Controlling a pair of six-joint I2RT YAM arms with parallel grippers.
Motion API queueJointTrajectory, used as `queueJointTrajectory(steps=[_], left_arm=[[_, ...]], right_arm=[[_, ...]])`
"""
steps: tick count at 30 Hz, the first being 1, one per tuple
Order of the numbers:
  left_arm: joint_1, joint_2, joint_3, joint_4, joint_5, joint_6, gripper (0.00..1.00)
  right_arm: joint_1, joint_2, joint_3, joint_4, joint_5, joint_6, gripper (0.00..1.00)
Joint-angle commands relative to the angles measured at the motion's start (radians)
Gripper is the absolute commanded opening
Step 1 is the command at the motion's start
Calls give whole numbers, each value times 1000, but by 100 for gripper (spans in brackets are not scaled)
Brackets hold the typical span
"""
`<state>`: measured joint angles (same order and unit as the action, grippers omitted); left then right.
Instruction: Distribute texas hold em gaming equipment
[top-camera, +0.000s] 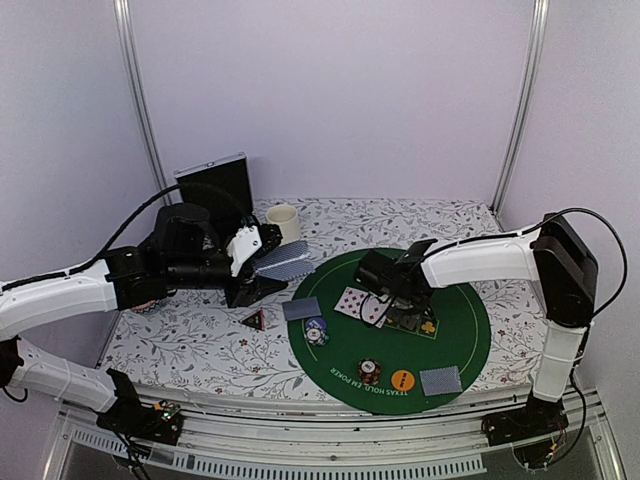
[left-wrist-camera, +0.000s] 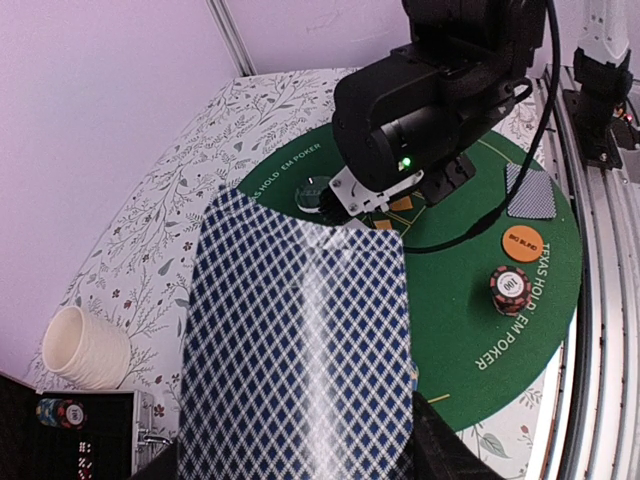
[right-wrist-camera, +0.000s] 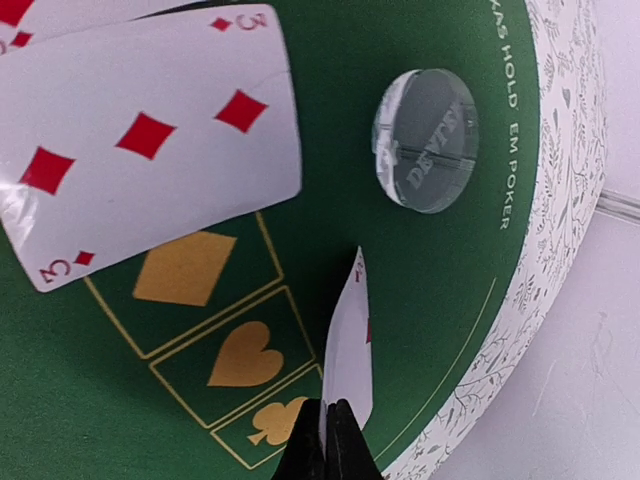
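My left gripper (top-camera: 262, 276) is part open around a deck of blue-backed playing cards (top-camera: 283, 261), held above the table's left side; the deck (left-wrist-camera: 295, 350) fills the left wrist view and hides the jaws. My right gripper (right-wrist-camera: 328, 445) is shut on a single card (right-wrist-camera: 349, 350), held edge-on over the green poker mat (top-camera: 455, 320). Face-up cards (top-camera: 358, 303) lie beside it, one a three of diamonds (right-wrist-camera: 150, 140). On the mat lie a blue-white chip stack (top-camera: 316, 330), a dark red stack (top-camera: 369, 371), an orange disc (top-camera: 402, 380) and two face-down cards (top-camera: 441, 380). A black-red triangular token (top-camera: 254, 320) lies left of the mat.
A cream mug (top-camera: 283, 220) and an upright black case (top-camera: 215, 190) stand at the back left. A clear dealer disc (right-wrist-camera: 425, 140) lies on the mat near the right gripper. The right arm's wrist (left-wrist-camera: 430, 90) hangs ahead of the held deck.
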<state>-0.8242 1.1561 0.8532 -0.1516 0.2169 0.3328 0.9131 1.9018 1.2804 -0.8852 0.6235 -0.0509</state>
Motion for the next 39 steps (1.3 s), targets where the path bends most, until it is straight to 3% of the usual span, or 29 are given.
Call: queueJointTrajectory(steps=[1, 22, 31, 36, 39], left_arm=[[6, -21, -2, 29, 8, 10, 52], [5, -24, -2, 26, 4, 12, 52], [6, -27, -2, 24, 2, 11, 52], [6, -24, -2, 27, 5, 14, 52], [6, -25, -2, 25, 3, 14, 52]], right_arm=[[35, 23, -39, 117, -93, -131, 2], [28, 105, 5, 158, -204, -246, 4], [28, 101, 22, 156, -231, -258, 24], [31, 66, 17, 170, -273, -254, 28], [33, 43, 5, 161, -301, -260, 38]])
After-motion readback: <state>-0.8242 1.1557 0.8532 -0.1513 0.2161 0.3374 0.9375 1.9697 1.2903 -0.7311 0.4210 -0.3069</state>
